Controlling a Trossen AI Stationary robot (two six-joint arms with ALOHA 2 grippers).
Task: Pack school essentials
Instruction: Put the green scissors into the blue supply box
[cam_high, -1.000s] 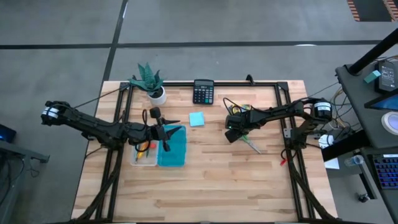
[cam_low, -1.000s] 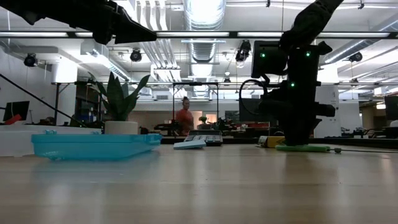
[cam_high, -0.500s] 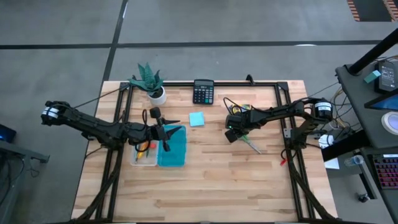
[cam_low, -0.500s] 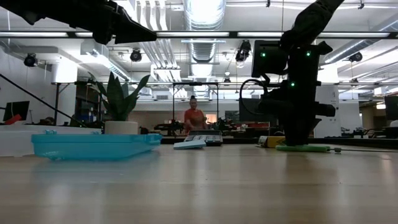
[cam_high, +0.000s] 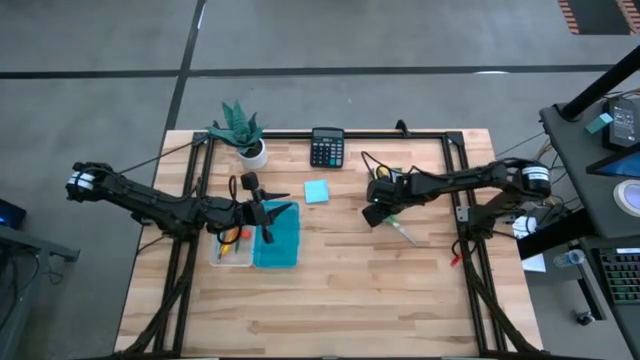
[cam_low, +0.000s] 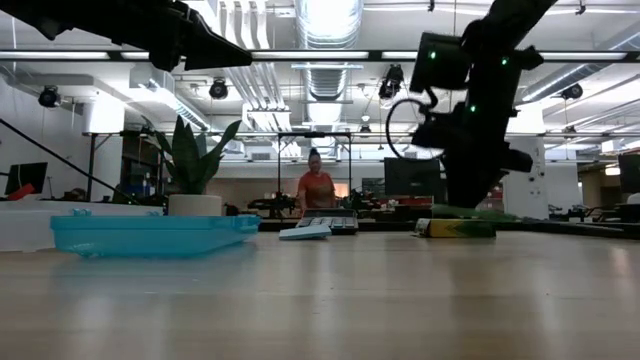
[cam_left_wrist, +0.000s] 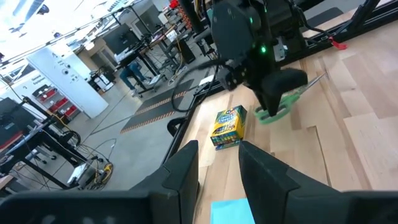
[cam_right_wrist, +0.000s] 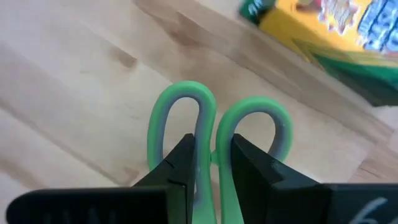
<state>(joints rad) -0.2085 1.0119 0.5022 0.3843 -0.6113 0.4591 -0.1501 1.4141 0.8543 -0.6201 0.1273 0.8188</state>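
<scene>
The green-handled scissors (cam_right_wrist: 214, 134) are in my right gripper (cam_high: 378, 212), near the table's right side. Their blades (cam_high: 405, 232) point toward the near right. The yellow crayon box (cam_left_wrist: 228, 124) lies flat just beyond them, and the light-blue sticky-note pad (cam_high: 317, 191) lies flat at mid-table. My left gripper (cam_high: 270, 208) hovers open, touching nothing, over the teal lid (cam_high: 278, 238) and the clear box (cam_high: 230, 250), which holds orange and yellow stationery (cam_high: 228, 237). My right gripper pinches the scissors' handle between its two fingers (cam_right_wrist: 180, 171), where the two green loops meet (cam_right_wrist: 208, 146). It comes from above, slanting down. In the low view the green handle (cam_low: 470, 212) is raised above the table; whether the blade tip still rests on the wood I cannot tell.
A black calculator (cam_high: 327, 147) and a white-potted plant (cam_high: 243, 135) stand near the far edge. A black frame rail (cam_high: 330, 134) borders the table. Bare wood fills the near half (cam_high: 340, 300). A person (cam_low: 316, 188) stands far behind the table.
My right gripper has risen, tipped and shifted slightly away from the table's right edge, staying shut on the scissors. The handle, which lay on the table beside the crayon box, is now lifted above it. My left arm has kept still.
</scene>
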